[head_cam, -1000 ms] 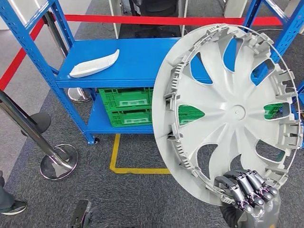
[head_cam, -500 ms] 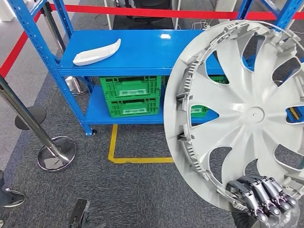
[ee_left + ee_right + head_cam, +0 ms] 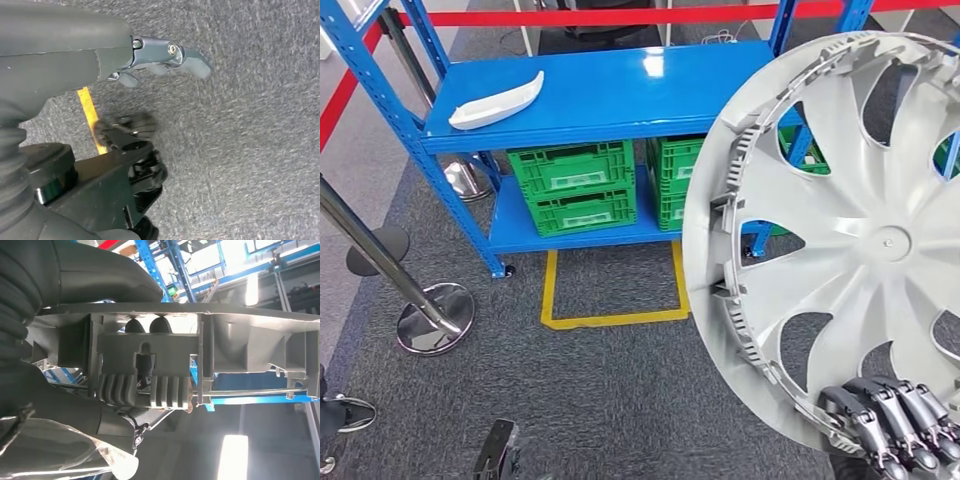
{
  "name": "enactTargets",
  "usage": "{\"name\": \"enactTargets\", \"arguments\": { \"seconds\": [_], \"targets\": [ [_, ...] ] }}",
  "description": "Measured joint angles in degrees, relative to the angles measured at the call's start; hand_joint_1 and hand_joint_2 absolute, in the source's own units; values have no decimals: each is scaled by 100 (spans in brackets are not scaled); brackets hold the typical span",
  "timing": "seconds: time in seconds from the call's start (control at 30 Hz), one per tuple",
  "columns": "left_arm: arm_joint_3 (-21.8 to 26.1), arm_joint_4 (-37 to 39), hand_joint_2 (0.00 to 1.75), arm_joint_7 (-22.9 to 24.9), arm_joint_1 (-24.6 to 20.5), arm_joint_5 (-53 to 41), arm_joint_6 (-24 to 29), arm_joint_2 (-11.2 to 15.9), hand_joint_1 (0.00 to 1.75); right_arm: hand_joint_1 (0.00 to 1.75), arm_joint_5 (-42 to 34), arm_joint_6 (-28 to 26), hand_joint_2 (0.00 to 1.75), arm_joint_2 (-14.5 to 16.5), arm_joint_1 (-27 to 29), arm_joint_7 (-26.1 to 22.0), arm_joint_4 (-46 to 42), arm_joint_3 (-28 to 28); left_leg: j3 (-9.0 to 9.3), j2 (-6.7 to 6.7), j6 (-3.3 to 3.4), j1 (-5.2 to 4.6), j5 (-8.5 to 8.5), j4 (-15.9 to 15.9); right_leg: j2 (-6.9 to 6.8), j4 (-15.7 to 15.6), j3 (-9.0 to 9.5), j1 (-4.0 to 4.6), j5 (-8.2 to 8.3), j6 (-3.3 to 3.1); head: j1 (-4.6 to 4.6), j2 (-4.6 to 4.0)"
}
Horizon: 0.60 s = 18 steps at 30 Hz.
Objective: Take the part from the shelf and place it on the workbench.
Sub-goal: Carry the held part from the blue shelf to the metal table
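The wheel cover (image 3: 848,240) stands upright above the right hand (image 3: 893,430), which grips its lower rim. Beyond it and to the hand's left stands the shelf (image 3: 622,95); a curved part (image 3: 497,100) lies on its upper board, crates (image 3: 573,185) sit beneath, perhaps two stacks.

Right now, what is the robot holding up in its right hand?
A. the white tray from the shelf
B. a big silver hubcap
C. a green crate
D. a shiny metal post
B: the right hand grips the lower rim of the big silver hubcap.
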Motion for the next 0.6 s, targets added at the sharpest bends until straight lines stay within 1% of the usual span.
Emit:
{"name": "enactTargets", "arguments": {
  "seconds": [0.03, 0.07, 0.1, 0.13, 0.17, 0.2, 0.23, 0.27, 0.3, 0.33, 0.37, 0.4, 0.43, 0.47, 0.5, 0.53, 0.57, 0.6],
  "targets": [
    [1, -1, 175, 5, 0, -1, -3, 0, 0, 175, -2, 0, 175, 1, 11, -4, -15, -11, 46, -1, -4, 6, -2, 147, 20, 50, -90, 0, 32, 4, 0, 0],
    [1, -1, 175, 10, -1, -1, -5, -1, 0, 175, -3, 0, 175, 2, 21, -8, -29, -21, 183, -6, -1, 11, 98, 87, 45, 106, -181, -1, 58, 11, 0, 0],
    [2, -1, 175, 14, -2, -1, -7, -1, 0, 175, -3, 0, 175, 4, 29, -12, -41, -29, 418, -26, 14, 15, 249, -183, 75, 165, -267, -1, 82, 25, -2, 0],
    [2, -1, 175, 16, -6, 0, -7, 3, 0, 175, -3, 0, 175, 7, 37, -14, -50, -33, 684, -87, 43, 17, 341, -567, 104, 218, -341, -4, 102, 41, -1, 0],
    [2, -1, 175, 17, -8, 0, -7, 6, 0, 175, -2, 0, 175, 9, 41, -16, -57, -36, 928, -159, 74, 16, 381, -952, 133, 264, -405, -1, 125, 64, 2, 0],
    [2, 0, 175, 18, -9, 0, -7, 9, 0, 175, -1, 0, 175, 12, 45, -18, -62, -42, 1101, -225, 102, 10, 373, -1243, 159, 296, -454, -3, 159, 95, 0, 0],
    [2, 0, 175, 19, -9, 0, -7, 11, 0, 175, -1, 0, 175, 14, 50, -20, -68, -50, 1178, -272, 125, 1, 335, -1396, 180, 308, -493, -9, 200, 129, 1, 0],
    [3, 1, 175, 20, -7, 0, -7, 11, 0, 175, -1, 0, 175, 15, 55, -21, -74, -59, 1192, -273, 141, -11, 342, -1450, 202, 306, -520, -13, 249, 168, 0, 0],
    [3, 1, 175, 22, -6, 0, -7, 8, 0, 175, -2, 0, 175, 16, 62, -22, -84, -70, 1162, -244, 167, -6, 377, -1474, 220, 302, -545, -18, 285, 207, -2, 0],
    [5, 1, 175, 24, -13, 2, -7, 5, 0, 175, -3, 0, 175, 16, 69, -24, -93, -82, 1119, -204, 203, 3, 430, -1492, 211, 324, -587, -21, 246, 238, 1, 0],
    [7, 2, 175, 25, -20, 3, -8, 3, 0, 175, -3, 0, 175, 16, 72, -27, -103, -92, 1064, -161, 247, 14, 492, -1511, 187, 422, -654, -20, 106, 261, 14, 0],
    [8, 2, 175, 28, -25, 5, -8, -2, 0, 175, -7, 0, 175, 16, 72, -33, -110, -102, 997, -111, 281, 27, 555, -1527, 153, 622, -737, -19, -128, 279, 31, 0],
    [9, 2, 175, 37, -28, 7, -9, -4, 0, 175, -18, 0, 175, 16, 72, -45, -112, -110, 927, -68, 301, 25, 613, -1520, 115, 926, -830, -23, -424, 293, 46, 0],
    [10, 2, 175, 51, -24, 7, -9, -5, 0, 175, -38, 0, 175, 16, 70, -62, -113, -117, 848, -25, 311, 21, 669, -1513, 97, 1289, -912, -24, -681, 309, 63, 0],
    [12, 2, 175, 65, -21, 8, -9, -6, 0, 175, -64, 0, 175, 17, 69, -85, -113, -124, 767, 24, 307, 17, 725, -1500, 88, 1623, -954, -25, -818, 325, 67, 0],
    [14, 2, 175, 78, -19, 7, -9, -5, 0, 175, -97, 0, 175, 21, 70, -120, -113, -137, 675, 78, 302, 14, 785, -1482, 84, 1846, -938, -25, -795, 339, 68, 0],
    [16, 2, 175, 84, -20, 5, -8, -5, 0, 175, -132, 0, 175, 31, 70, -165, -113, -156, 583, 132, 292, 11, 841, -1460, 76, 1903, -847, -26, -639, 348, 69, 0],
    [19, 2, 175, 86, -22, 2, -8, -5, 0, 175, -165, 0, 175, 45, 70, -217, -114, -180, 491, 178, 278, 11, 895, -1434, 53, 1765, -659, -27, -423, 353, 69, 0]
  ]
}}
